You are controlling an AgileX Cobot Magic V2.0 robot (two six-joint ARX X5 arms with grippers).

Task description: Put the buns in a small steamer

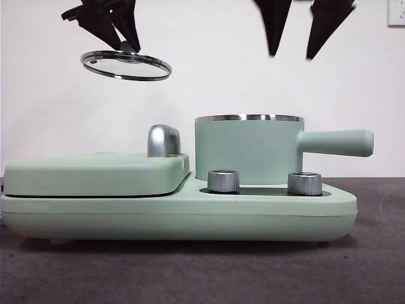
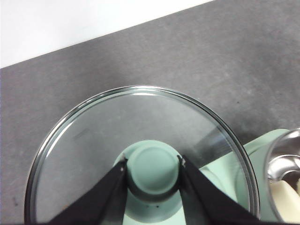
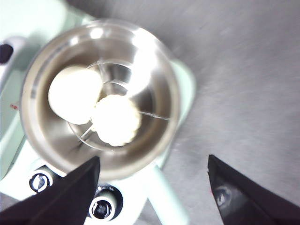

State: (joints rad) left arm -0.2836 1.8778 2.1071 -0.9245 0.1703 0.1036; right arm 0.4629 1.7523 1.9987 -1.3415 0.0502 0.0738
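Your left claw (image 2: 152, 171): clenched on the green knob (image 2: 153, 168) of the glass lid (image 1: 126, 65), held high above the flat griddle (image 1: 95, 174). Your right claw (image 3: 152, 187): released, hovering over the small steamer (image 1: 248, 149). Buns: smooth one (image 3: 74, 93) and twisted one (image 3: 116, 119), touching, both inside the steamer's steel bowl, on the tabletop (image 1: 202, 269) cooker

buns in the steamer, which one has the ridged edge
The bun lying toward the steamer's middle has the ridged, scalloped outline. The other bun, pressed against the wall, is smooth and rounded. The two touch.
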